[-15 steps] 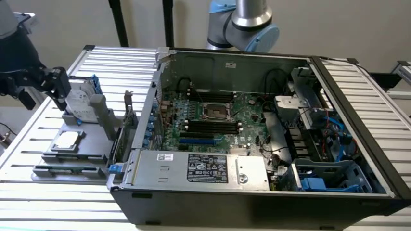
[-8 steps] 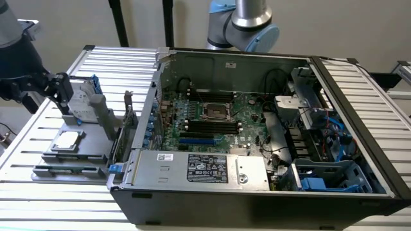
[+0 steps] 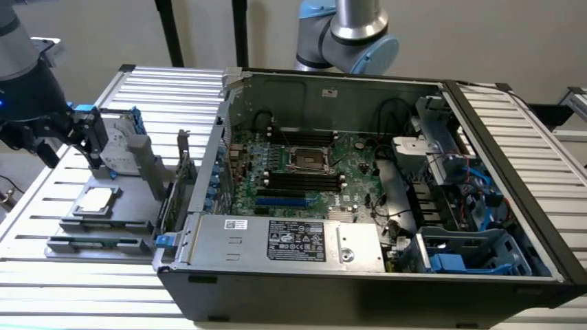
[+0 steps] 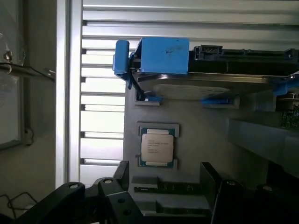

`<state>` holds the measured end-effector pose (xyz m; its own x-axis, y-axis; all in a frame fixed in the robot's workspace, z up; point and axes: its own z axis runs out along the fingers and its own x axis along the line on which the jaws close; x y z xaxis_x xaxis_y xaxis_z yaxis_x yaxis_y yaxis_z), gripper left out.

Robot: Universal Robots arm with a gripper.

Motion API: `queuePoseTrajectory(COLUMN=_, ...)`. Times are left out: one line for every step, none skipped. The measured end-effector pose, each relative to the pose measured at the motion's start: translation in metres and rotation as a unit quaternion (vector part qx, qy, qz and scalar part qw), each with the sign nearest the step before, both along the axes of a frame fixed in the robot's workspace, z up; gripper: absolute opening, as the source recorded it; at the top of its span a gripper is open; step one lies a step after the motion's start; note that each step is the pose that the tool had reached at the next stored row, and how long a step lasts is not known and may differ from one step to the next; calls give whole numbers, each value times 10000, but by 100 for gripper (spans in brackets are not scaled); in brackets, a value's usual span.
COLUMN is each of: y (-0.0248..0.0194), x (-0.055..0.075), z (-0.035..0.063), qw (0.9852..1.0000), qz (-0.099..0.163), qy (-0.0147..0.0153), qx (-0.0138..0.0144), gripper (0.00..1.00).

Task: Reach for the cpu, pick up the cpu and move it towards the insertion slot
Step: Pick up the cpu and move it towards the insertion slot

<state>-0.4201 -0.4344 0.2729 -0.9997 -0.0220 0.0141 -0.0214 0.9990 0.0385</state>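
Our black two-fingered gripper (image 4: pixel 164 168) hangs spread and empty over the small flat silver-topped square cpu (image 3: pixel 95 200), which lies in a grey tray (image 3: pixel 69 223) at the exterior view's left (well apart from the silver-framed square insertion slot (image 3: pixel 309 159)). We judge the cpu light, stiff and fragile: pinch opposite edges.

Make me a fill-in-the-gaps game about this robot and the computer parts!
The small square silver cpu lies on a ___ holder. The upright silver hard drive has ___ rails. The square silver-framed insertion slot sits ___ the black computer case. The open black gripper holds ___.
Missing words: grey; blue; inside; nothing.
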Motion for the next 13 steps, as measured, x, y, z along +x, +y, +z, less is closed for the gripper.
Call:
queuePoseTrajectory(y=0, x=0, z=-18, qw=10000, qz=-3, qy=0, qx=0, gripper=71)
queuePoseTrajectory(y=0, x=0, z=-37, qw=10000, qz=-6, qy=0, qx=0, gripper=71)
queuePoseTrajectory(y=0, x=0, z=-56, qw=10000, qz=-11, qy=0, qx=0, gripper=71)
queuePoseTrajectory(y=0, x=0, z=-74, qw=10000, qz=-19, qy=0, qx=0, gripper=71)
queuePoseTrajectory(y=0, x=-1, z=-91, qw=10000, qz=-28, qy=0, qx=0, gripper=71)
queuePoseTrajectory(y=0, x=-1, z=-109, qw=10000, qz=-38, qy=0, qx=0, gripper=71)
queuePoseTrajectory(y=0, x=-1, z=-129, qw=10000, qz=-49, qy=0, qx=0, gripper=71)
queuePoseTrajectory(y=0, x=-1, z=-147, qw=10000, qz=-60, qy=0, qx=0, gripper=71)
queuePoseTrajectory(y=0, x=-2, z=-164, qw=10000, qz=-71, qy=0, qx=0, gripper=71)
queuePoseTrajectory(y=0, x=-3, z=-183, qw=10000, qz=-81, qy=0, qx=0, gripper=71)
queuePoseTrajectory(y=0, x=-4, z=-201, qw=10000, qz=-88, qy=0, qx=0, gripper=71)
queuePoseTrajectory(y=0, x=-6, z=-219, qw=10000, qz=-94, qy=1, qx=0, gripper=71)
queuePoseTrajectory(y=0, x=-9, z=-237, qw=9999, qz=-101, qy=0, qx=0, gripper=71)
